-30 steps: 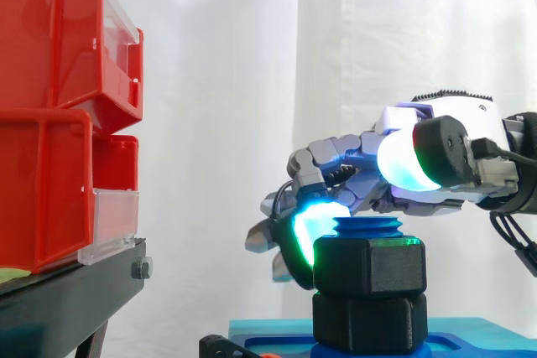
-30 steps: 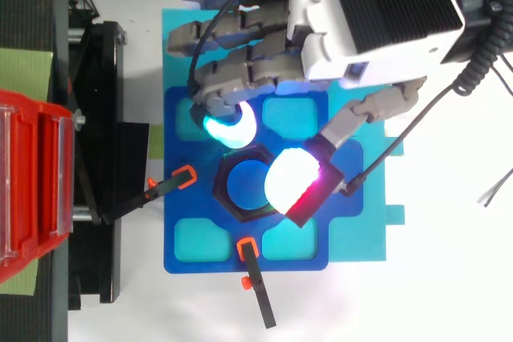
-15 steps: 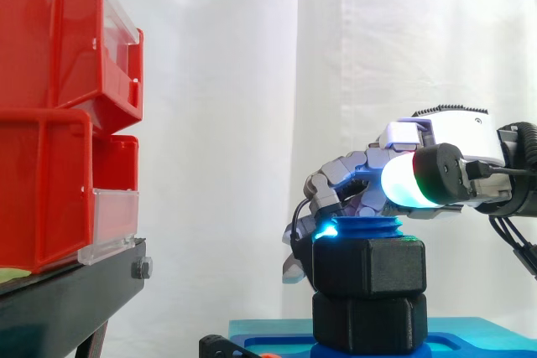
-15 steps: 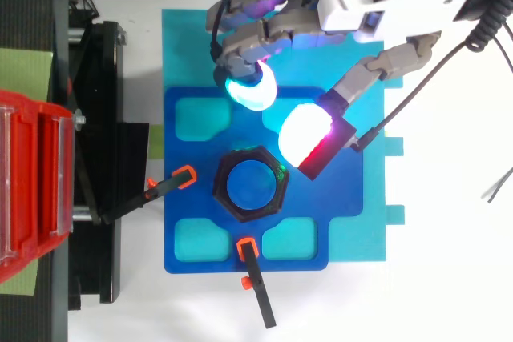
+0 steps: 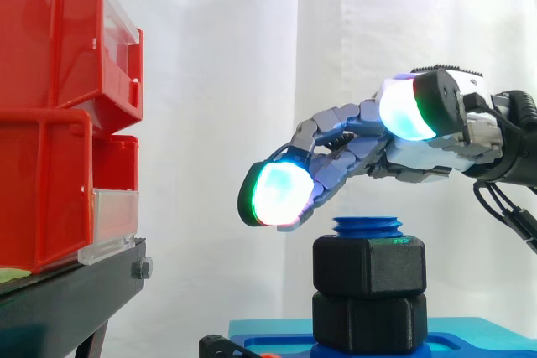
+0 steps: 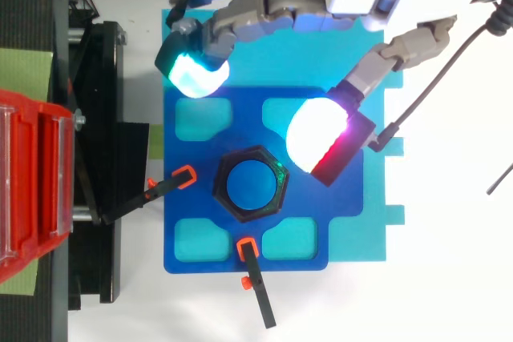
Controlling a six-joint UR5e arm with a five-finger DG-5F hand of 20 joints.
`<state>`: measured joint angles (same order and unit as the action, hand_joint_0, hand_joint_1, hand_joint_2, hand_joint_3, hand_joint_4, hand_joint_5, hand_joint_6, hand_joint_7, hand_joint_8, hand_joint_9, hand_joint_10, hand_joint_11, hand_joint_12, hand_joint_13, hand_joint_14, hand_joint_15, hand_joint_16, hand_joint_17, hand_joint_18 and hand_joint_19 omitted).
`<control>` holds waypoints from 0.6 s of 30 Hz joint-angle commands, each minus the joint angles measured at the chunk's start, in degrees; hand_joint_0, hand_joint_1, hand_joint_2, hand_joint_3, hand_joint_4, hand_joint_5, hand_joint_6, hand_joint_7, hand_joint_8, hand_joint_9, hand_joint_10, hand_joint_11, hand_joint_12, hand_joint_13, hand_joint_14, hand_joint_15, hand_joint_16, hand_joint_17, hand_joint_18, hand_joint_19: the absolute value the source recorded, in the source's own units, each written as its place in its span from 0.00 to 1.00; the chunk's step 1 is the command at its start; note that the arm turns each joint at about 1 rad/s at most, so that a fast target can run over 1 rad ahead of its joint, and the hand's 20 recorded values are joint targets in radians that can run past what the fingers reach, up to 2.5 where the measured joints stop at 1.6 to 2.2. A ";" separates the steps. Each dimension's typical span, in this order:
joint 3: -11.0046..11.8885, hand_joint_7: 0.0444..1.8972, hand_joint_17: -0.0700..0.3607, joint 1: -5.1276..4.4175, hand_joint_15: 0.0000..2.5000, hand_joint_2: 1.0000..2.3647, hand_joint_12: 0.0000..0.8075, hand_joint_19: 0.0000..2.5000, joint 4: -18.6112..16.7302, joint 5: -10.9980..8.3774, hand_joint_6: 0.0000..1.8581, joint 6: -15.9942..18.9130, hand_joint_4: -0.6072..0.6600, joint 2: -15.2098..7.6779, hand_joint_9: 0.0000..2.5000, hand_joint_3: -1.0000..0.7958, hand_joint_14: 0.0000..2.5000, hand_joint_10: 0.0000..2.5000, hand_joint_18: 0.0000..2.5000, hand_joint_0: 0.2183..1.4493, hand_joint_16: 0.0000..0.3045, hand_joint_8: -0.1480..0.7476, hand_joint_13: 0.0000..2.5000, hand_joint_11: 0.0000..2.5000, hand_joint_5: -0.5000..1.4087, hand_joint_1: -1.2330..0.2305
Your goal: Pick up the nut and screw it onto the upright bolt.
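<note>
White curtain hangs behind everything I work at. My hand (image 5: 361,147) hovers in the air with its fingers stretched out and relaxed, thumb spread wide from them, holding nothing. One glowing finger pad (image 5: 273,194) leads; the thumb pad (image 5: 404,111) sits farther back.

Beyond my fingertips, well apart, stand the red bins (image 5: 50,115) on their black stand (image 5: 67,291). Below me lies a dark blue plate (image 6: 345,198) with shallow pockets, resting on a lighter cyan board (image 6: 373,234). Two black clamps with orange tips (image 6: 186,175) (image 6: 247,247) grip the plate on the far side of the nut from my palm.

The black hexagonal nut (image 5: 369,266) is below my hand, under the span between finger pad and thumb pad, and I am not touching it. It sits level on the blue bolt (image 5: 367,226), with a few turns of thread showing above it and a second black hexagonal piece (image 5: 369,320) right beneath it. The bolt's long axis runs straight up, its threaded end pointing toward my hand; the nut's hole shares that axis, flats facing outward.
</note>
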<state>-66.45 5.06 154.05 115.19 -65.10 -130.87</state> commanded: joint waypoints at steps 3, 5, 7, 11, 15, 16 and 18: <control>-0.53 0.35 0.39 -1.63 0.00 0.00 0.39 0.00 -0.07 -1.02 0.27 -0.20 0.65 0.00 0.24 0.28 0.00 0.00 0.01 0.20 0.14 0.42 0.12 0.00 0.19 0.78; -0.53 0.36 0.39 -2.16 0.00 0.00 0.39 0.00 -0.24 -2.16 0.27 -0.20 0.66 0.00 0.24 0.28 0.00 0.00 0.01 0.20 0.14 0.42 0.12 0.00 0.19 0.78; -0.53 0.36 0.39 -4.36 0.00 0.00 0.39 0.00 -0.16 -4.27 0.27 -0.02 0.65 0.00 0.24 0.28 0.00 0.00 0.01 0.20 0.14 0.42 0.11 0.00 0.19 0.78; -0.53 0.36 0.39 -5.68 0.00 0.00 0.39 0.00 0.02 -6.64 0.27 0.68 0.66 0.00 0.24 0.28 0.00 0.00 0.01 0.20 0.14 0.42 0.11 0.00 0.19 0.79; -0.88 0.38 0.39 -6.29 0.00 0.00 0.40 0.00 0.02 -6.91 0.27 0.68 0.66 0.00 0.24 0.28 0.00 0.00 0.01 0.20 0.14 0.43 0.12 0.00 0.19 0.79; -0.97 0.38 0.39 -6.64 0.00 0.00 0.40 0.00 0.02 -7.17 0.27 0.68 0.66 -0.08 0.24 0.28 0.00 0.00 0.01 0.20 0.14 0.43 0.12 0.00 0.19 0.79; -0.97 0.39 0.39 -6.99 0.00 0.00 0.40 0.00 0.02 -7.52 0.27 0.68 0.66 0.00 0.24 0.28 0.00 0.00 0.01 0.20 0.14 0.43 0.12 0.00 0.20 0.79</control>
<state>-67.30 -1.29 154.05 108.24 -64.46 -130.91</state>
